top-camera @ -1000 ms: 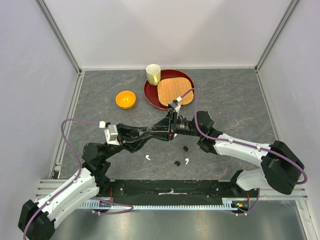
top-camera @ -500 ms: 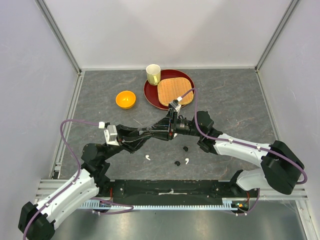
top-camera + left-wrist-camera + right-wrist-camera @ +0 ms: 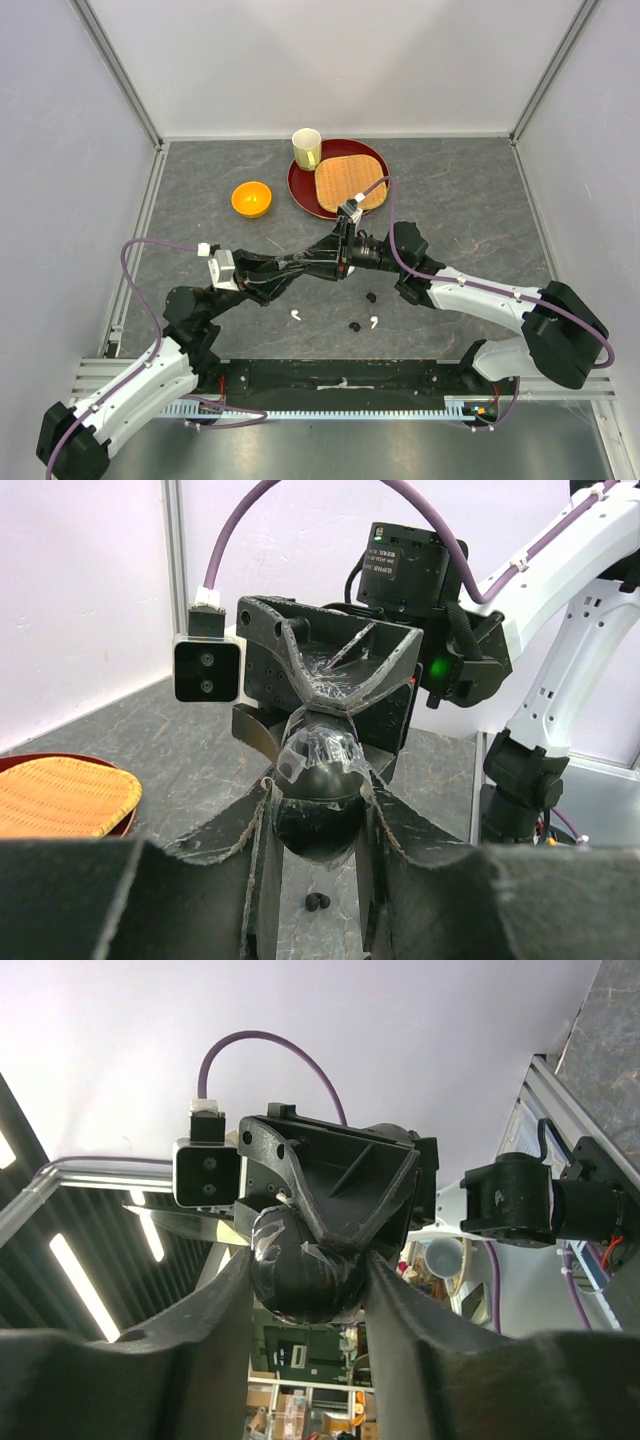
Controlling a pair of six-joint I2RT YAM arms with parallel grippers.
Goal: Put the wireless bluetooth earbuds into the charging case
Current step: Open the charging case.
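I hold the charging case [image 3: 318, 830], a dark rounded shell, above the middle of the tabletop [image 3: 470, 200], clear of the surface. My left gripper [image 3: 318, 800] is closed narrow on its lower part. My right gripper [image 3: 308, 1275] comes in from the opposite side and pinches the same case between its fingers. In the overhead view the two grippers meet nose to nose, so the case itself is mostly hidden there. I cannot tell from either wrist view whether the lid is open or where the seam lies.

None of the buds is in the case. All four lie loose on the tabletop, near of the grippers:

- the left white earbud [image 3: 297, 316], well apart from the others
- the far black earbud [image 3: 371, 297]
- the near black earbud [image 3: 354, 326]
- the right white earbud [image 3: 373, 322], just beside the near black one

I judge the task to be at its start. The case is in hand, and opening it looks like the step under way. Everything after that is left: picking up each bud, seating it in its socket, and closing the lid. The orange bowl [image 3: 251, 199] and the red plate [image 3: 300, 185] sit at the far side and play no part.
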